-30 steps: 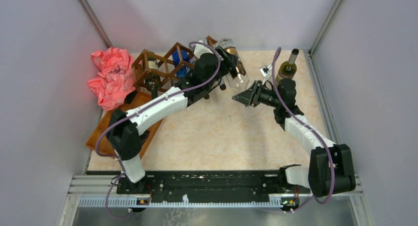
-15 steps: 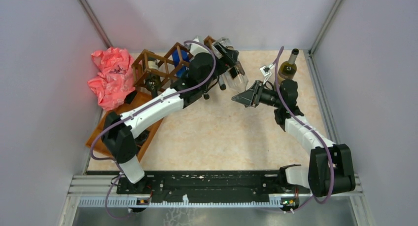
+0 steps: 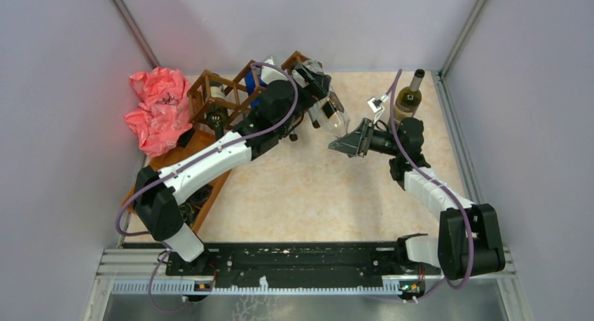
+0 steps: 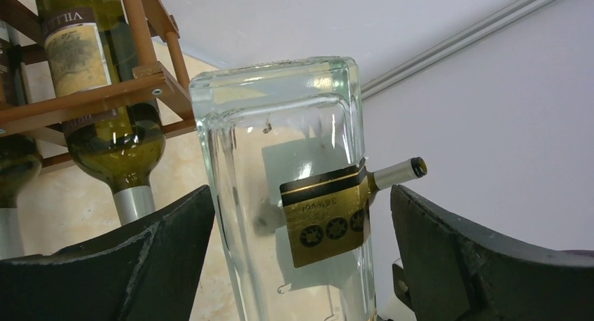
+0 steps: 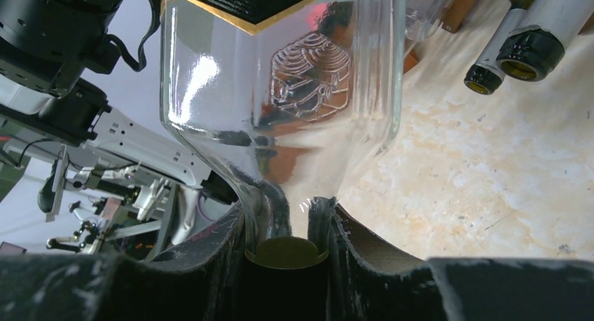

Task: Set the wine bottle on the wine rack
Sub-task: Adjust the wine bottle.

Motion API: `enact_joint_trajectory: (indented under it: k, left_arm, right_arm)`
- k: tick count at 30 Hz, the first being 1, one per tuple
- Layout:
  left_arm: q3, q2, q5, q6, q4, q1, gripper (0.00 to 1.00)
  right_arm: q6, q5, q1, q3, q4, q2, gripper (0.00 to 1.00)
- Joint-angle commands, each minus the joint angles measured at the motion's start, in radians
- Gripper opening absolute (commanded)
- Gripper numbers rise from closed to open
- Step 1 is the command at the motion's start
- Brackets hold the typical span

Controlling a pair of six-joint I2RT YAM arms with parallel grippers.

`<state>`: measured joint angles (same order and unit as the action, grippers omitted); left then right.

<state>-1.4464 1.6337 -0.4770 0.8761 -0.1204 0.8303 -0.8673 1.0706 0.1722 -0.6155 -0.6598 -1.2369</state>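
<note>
A pink bag (image 3: pixel 155 107) lies at the desk's (image 3: pixel 315 195) far left corner; beside it the wine rack (image 3: pixel 218 97) holds green bottles (image 4: pixel 105 69); the left tool (image 4: pixel 301 195) is spread wide, its fingers flanking the clear wine bottle (image 3: pixel 334 115) without touching; this bottle hangs tilted just right of the rack, its neck pinched by the right tool (image 5: pixel 287 219); a lone green bottle (image 3: pixel 408 97) stands at the far right corner.

Bright, even overhead light; soft shadows on worktop (image 3: pixel 315 195); white glare streaks on clear bottle (image 5: pixel 294 90); right fingers (image 5: pixel 175 286) dark, blurred.
</note>
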Motion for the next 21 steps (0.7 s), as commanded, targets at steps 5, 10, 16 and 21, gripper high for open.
enact_joint_trajectory:
  k: [5,10,16,21]
  left_arm:
    - [0.015,-0.099,-0.071,-0.08,-0.031,-0.018,0.99]
    - [-0.004,-0.115,-0.052,-0.082,-0.004,-0.055,0.99]
    - [-0.042,-0.091,-0.03,-0.081,0.045,-0.081,0.99]
    - [-0.038,-0.134,-0.012,-0.116,0.06,-0.127,0.99]
  right_arm:
    - [0.05,0.05,0.002,-0.037,-0.206,0.063,0.0]
    - [0.057,0.059,0.014,-0.038,-0.21,0.066,0.0]
    - [0.1,0.064,0.035,-0.045,-0.171,0.065,0.0]
    - [0.109,0.064,0.036,-0.047,-0.163,0.065,0.0]
